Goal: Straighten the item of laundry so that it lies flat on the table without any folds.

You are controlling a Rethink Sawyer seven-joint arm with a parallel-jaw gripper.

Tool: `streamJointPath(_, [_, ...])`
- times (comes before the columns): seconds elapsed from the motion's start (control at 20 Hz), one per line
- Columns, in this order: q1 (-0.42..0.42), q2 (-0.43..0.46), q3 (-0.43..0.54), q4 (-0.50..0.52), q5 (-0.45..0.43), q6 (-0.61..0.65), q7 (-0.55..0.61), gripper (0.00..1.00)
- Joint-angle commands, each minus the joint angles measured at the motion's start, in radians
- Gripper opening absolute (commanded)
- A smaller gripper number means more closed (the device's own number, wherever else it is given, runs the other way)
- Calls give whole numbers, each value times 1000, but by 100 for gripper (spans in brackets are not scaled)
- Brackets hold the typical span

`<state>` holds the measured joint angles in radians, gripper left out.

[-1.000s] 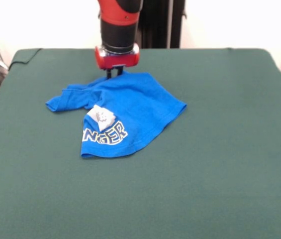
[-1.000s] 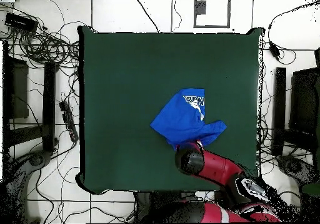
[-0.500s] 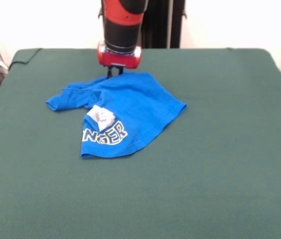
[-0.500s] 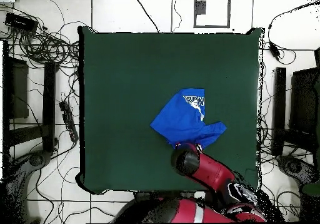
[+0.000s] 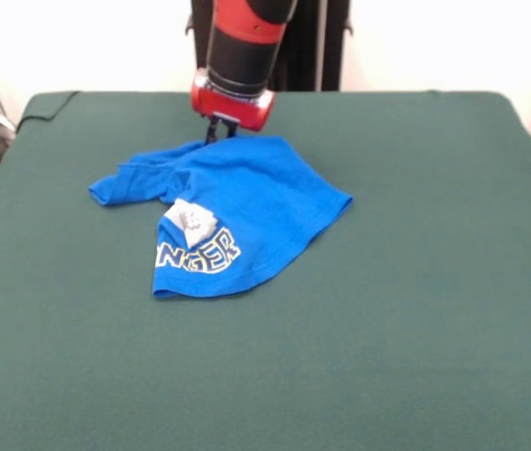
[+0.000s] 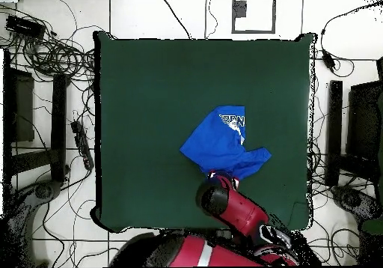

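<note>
The table fills nearly the whole front view, dark green with rounded corners showing at the upper left and upper right. In the overhead view the table is a green rectangle in the middle of the frame, with cables and dark boxes on the floor at the left and right edges.

My arm comes down at the top centre of the front view, red and black, tilted a little. In the overhead view the arm reaches up from the bottom centre.

The shirt lies left of centre in the front view, crumpled and folded over itself, one sleeve stretching toward the left. White block letters and a grey-white patch show on its lower left part. In the overhead view the shirt sits right of centre.

My gripper is at the shirt's top edge, dark tips close together there. Whether they pinch the cloth I cannot tell.
</note>
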<state>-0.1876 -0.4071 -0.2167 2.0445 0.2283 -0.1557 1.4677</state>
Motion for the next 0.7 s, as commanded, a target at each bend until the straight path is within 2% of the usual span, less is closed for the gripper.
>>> streamJointPath(0.05, [72,119,55,175,92,114,326,0])
streamJointPath(0.35, [106,73,83,236,145,137,378,0])
streamJointPath(0.7, [202,-2,74,285,237,192,408,0])
